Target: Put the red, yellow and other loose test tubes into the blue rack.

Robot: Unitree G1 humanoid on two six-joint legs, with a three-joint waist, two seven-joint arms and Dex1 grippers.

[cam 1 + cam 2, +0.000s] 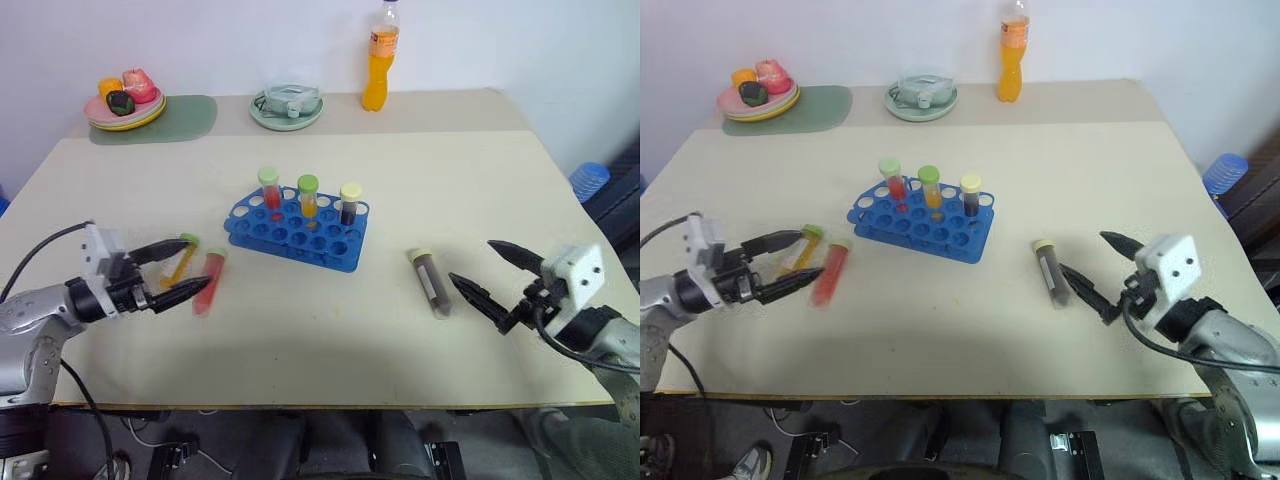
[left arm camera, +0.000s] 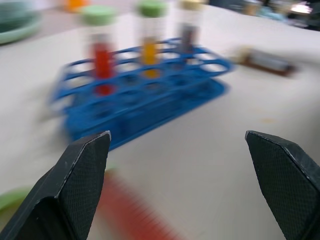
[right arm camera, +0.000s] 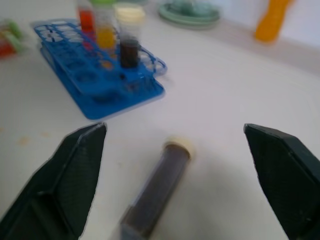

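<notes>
My left gripper hovers low over the table with its jaws spread wide and nothing between them. The loose red tube lies right at its fingertips, and the yellow-orange tube lies just beside that. The blue rack sits beyond them, holding three upright tubes. My right gripper is also wide open and empty, and the loose dark brown tube lies flat on the table just ahead of its lower finger.
</notes>
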